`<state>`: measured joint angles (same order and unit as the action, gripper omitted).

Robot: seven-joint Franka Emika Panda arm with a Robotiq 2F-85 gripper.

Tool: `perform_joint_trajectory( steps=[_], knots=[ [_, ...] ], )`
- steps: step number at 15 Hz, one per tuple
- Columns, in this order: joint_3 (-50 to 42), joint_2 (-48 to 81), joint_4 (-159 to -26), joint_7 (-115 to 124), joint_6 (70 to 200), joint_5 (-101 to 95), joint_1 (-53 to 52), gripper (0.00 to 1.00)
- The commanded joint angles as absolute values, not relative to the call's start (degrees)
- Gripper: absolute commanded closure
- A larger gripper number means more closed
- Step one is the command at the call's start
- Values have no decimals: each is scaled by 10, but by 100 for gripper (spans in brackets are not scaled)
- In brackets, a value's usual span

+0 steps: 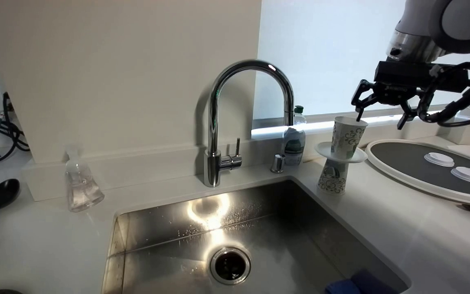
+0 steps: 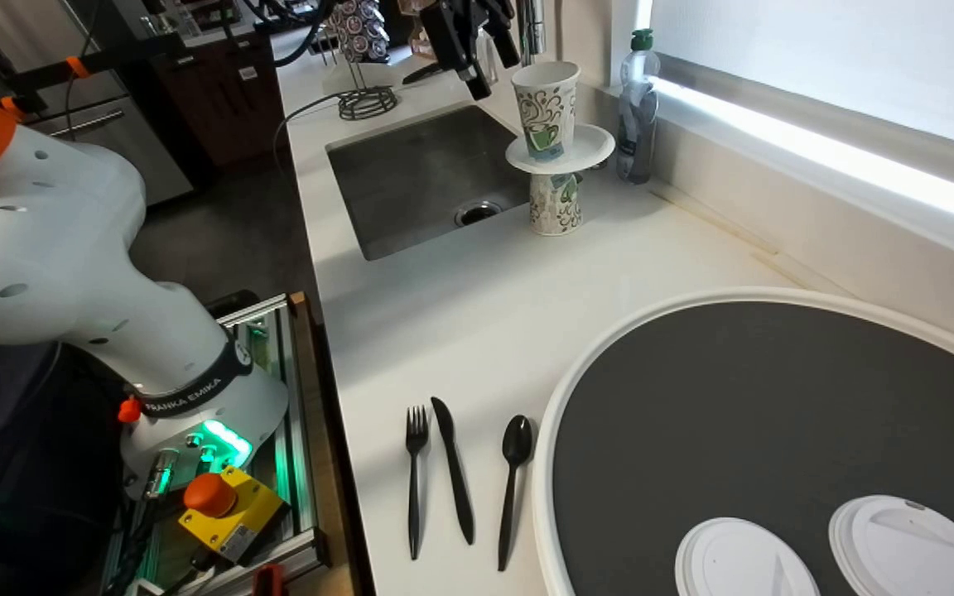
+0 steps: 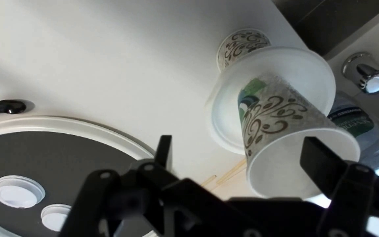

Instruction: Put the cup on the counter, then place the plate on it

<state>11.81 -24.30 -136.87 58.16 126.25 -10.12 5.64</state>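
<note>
One sideways nudge could topple everything

The end effector has its fingers spread wide, with nothing gripped. In the wrist view one finger crosses the mouth of the upper cup; in an exterior view it shows just beside the rim, so contact cannot be told. That nearness is the chief risk, I'd judge: closing, or sliding sideways before the grip is firm, could hook the rim and drag the cup away.

The upper cup stands mouth up on the plate. Light by its look and tall for its base, it would probably tip at a small knock. The plate rests on the lower cup, which seems to stand mouth down on the tabletop. Because the plate juts out past that support, a push on its edge could lever it loose.

Which cup the task means is uncertain, but the lower one bears the plate, so the upper one looks still to be grasped and set on the counter, with the plate then put on it.

Farther out, the sink opens close beside the lower cup; a fall that way might end in it. The soap bottle, near the plate, could be struck, and the tray might catch whatever rolls.
</note>
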Motion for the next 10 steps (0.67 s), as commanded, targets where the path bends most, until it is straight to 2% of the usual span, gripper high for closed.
perform_joint_trajectory(
  steps=[1, 5, 6, 7, 10],
  knots=[
    [114, -231, -1380, 609, 1305, -116, 59, 0],
    [111, -214, -1381, 616, 1326, -120, 60, 0],
    [110, -210, -1380, 617, 1328, -120, 61, 17],
    [109, -207, -1381, 617, 1331, -120, 60, 28],
    [107, -200, -1381, 618, 1335, -121, 59, 51]
  ],
)
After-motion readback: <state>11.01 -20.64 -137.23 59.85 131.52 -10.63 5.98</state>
